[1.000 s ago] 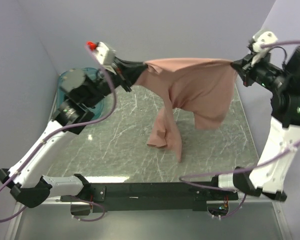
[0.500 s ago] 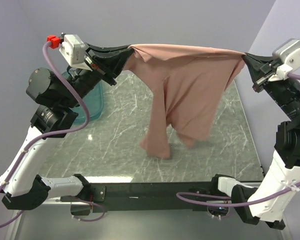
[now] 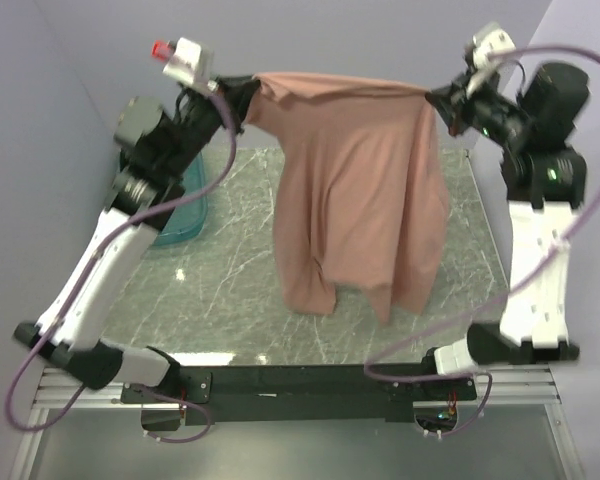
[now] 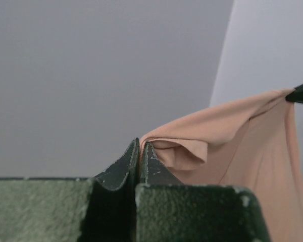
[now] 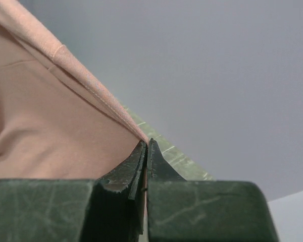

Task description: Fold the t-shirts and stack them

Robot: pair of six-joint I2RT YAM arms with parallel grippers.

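Dusty-pink cotton, the t-shirt (image 3: 355,190) hangs high over the marble table (image 3: 220,280), its top edge stretched between 2 pinches, its lower folds bunched. The left gripper (image 3: 242,100) is clamped on 1 corner, the right gripper (image 3: 438,97) on the other. Best play, I'd say: hold that edge taut and level, lower both together, hem down first, clear of the teal tub (image 3: 185,215)
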